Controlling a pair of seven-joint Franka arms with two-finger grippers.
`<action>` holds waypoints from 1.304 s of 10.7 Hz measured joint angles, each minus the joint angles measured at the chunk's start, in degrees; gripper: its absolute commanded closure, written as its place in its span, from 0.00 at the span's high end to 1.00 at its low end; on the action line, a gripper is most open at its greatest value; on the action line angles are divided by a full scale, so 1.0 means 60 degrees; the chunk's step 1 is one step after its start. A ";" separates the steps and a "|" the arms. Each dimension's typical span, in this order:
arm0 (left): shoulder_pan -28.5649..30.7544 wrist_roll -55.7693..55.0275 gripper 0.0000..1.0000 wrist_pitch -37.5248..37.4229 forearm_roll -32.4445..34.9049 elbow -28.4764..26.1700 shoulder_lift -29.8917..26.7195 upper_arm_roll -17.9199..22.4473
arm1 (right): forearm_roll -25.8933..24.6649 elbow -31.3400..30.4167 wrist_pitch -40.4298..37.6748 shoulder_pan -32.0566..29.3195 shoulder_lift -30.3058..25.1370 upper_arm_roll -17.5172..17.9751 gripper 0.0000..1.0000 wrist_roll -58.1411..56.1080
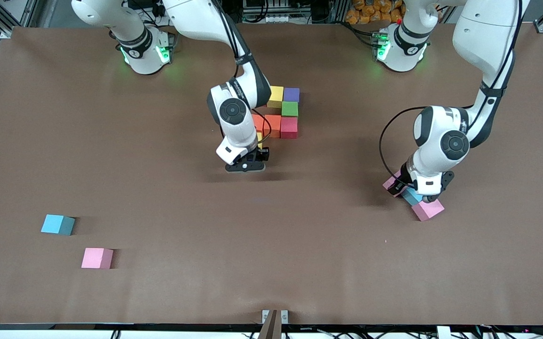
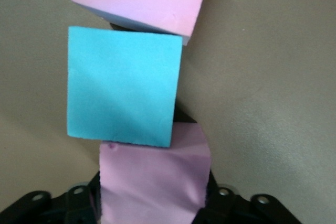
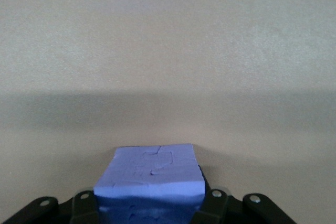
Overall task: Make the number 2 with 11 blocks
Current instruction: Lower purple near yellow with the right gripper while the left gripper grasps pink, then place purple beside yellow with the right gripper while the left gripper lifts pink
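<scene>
Left gripper [image 2: 152, 203] is closing around a dented pink foam cube [image 2: 153, 182]; right gripper [image 3: 149, 208] apparently squeezes a creased purple cube [image 3: 149, 179].

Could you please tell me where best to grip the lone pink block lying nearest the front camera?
Come straight down from above and pinch two opposite side faces of the lone pink block: it is a cube lying flat, free on every side, and the light blue block beside it sits apart.

pink blocks [image 1: 97, 258]: three
light blue blocks [image 1: 58, 224]: two
purple blocks [image 1: 291, 94]: two
yellow blocks [image 1: 276, 95]: two, one mostly hidden
green block [image 1: 289, 108]: one
red block [image 1: 288, 127]: one
orange block [image 1: 272, 125]: at least one
</scene>
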 measured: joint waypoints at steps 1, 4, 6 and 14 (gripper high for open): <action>-0.0015 0.0000 0.04 0.0000 -0.0002 0.0021 0.0000 -0.0014 | 0.0000 -0.0055 0.0000 0.0007 -0.0034 0.0000 0.03 0.0058; -0.0040 0.0000 0.00 0.0037 -0.0003 0.0079 -0.0035 -0.0103 | 0.0000 -0.0137 0.0000 0.0017 -0.0084 0.0000 0.99 0.0196; -0.0118 -0.0039 0.00 0.0041 -0.0007 0.0190 -0.0128 -0.0283 | 0.0000 -0.0262 -0.0114 0.0027 -0.0076 0.0016 1.00 0.0380; -0.1858 -0.3326 0.00 -0.1816 -0.0787 0.1799 -0.0238 -0.0875 | 0.0789 -0.0206 -0.1171 0.0076 0.0052 -0.0467 1.00 0.0729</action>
